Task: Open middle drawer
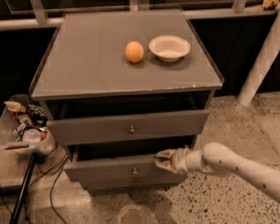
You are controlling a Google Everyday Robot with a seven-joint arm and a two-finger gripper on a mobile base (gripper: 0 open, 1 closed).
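Middle drawer (102,169): rigid, probably light-sliding; take by centre knob (134,171) or top edge. Gripper (165,160) at that edge, right side; grip state cannot be told.

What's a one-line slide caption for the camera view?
Gripper at the top edge of the partly open middle drawer; orange and white bowl on the cabinet top.

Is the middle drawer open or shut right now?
Partly open: the middle drawer stands forward of the cabinet, dark gap above its front; the gripper sits at its top edge.
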